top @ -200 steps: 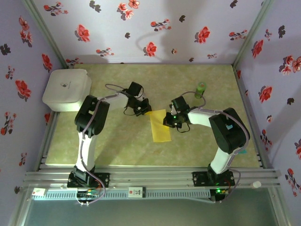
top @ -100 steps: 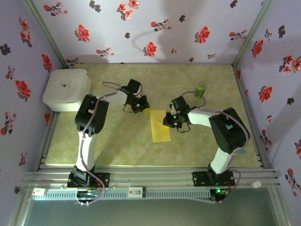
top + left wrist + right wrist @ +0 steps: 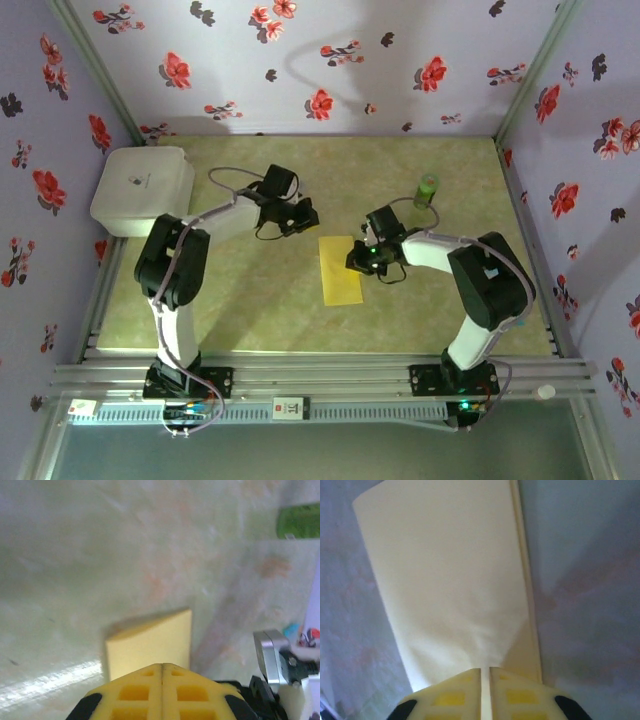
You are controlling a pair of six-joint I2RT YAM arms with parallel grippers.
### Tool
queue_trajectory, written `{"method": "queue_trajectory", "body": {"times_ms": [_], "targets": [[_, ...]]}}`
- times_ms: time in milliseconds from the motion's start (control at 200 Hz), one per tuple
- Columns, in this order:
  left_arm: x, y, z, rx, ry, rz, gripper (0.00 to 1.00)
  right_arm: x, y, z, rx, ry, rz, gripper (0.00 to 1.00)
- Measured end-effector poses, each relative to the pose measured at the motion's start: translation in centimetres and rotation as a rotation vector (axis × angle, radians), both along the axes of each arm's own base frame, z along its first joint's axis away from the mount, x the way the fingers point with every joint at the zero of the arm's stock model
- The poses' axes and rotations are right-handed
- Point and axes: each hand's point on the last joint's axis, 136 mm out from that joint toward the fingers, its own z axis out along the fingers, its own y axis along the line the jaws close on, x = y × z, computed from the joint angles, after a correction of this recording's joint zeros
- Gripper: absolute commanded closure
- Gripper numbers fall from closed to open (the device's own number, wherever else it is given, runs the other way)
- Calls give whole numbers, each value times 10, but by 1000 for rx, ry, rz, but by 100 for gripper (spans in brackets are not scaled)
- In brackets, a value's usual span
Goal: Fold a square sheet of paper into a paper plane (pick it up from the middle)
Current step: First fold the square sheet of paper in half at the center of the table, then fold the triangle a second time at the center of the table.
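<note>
The sheet (image 3: pixel 340 272) lies flat on the table (image 3: pixel 270 300), about midway between the two arms. It is bright yellow and folded into a narrow upright rectangle, longer toward and away from the bases than across. From the right wrist the sheet (image 3: pixel 450 580) looks pale and smooth. A second layer peeks out as a thin strip along its right edge, and a faint slanting crease runs near the fingers. One far corner is slightly rounded or lifted. From the left wrist the sheet (image 3: pixel 150 645) shows a short end, with a shadow along its left side.

The right gripper (image 3: pixel 358 262) sits low at the sheet's right edge, in its far half. In its own view the right gripper (image 3: pixel 485 670) has its fingers nearly together, with a thin slit between them, right at the paper's near edge. I cannot tell whether they pinch the paper.

The left gripper (image 3: pixel 305 213) is off the sheet's far left corner, apart from it. In its own view the left gripper (image 3: pixel 162 666) has its fingers pressed together with nothing between them.

A green cylinder (image 3: pixel 427 189) stands beyond the right gripper, and a white box (image 3: pixel 143 190) sits at the far left.
</note>
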Motion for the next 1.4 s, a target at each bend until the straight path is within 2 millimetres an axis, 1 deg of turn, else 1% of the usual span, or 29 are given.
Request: {"method": "queue_trajectory", "body": {"times_ms": [80, 195, 250, 290, 325, 390, 555, 660, 740, 915, 1060, 1235, 1400], "targets": [[-13, -12, 2, -23, -7, -48, 99, 1, 0, 21, 20, -38, -13, 72], [-30, -21, -6, -36, 14, -98, 99, 4, -8, 55, 24, -127, -39, 72], [-34, -25, -7, -44, 21, -112, 99, 0, -14, 65, 18, -153, -52, 72], [-35, -27, -7, -52, 19, -120, 99, -4, -18, 67, 16, -156, -64, 72], [-36, -29, -8, -59, 18, -127, 99, -9, -21, 66, 14, -150, -72, 72], [-35, -32, -10, -69, 17, -133, 99, -21, -27, 58, 10, -118, -87, 71], [-34, -34, -28, -60, 43, -137, 99, -52, -38, 27, -6, 1, -119, 71], [-34, -34, -39, -53, 57, -137, 99, -64, -40, 18, -3, 46, -135, 69], [-34, -35, -46, -51, 68, -139, 99, -66, -39, 16, 7, 60, -146, 69], [-35, -35, -58, -47, 79, -140, 99, -63, -31, 19, 53, 67, -157, 66], [-42, -30, -72, -39, 96, -139, 99, -67, -29, 13, 58, 95, -155, 63], [-44, -32, -73, -63, 90, -150, 99, -72, -29, 6, 52, 125, -148, 60], [-44, -32, -72, -67, 89, -151, 99, -73, -26, 4, 67, 140, -137, 60]]}}
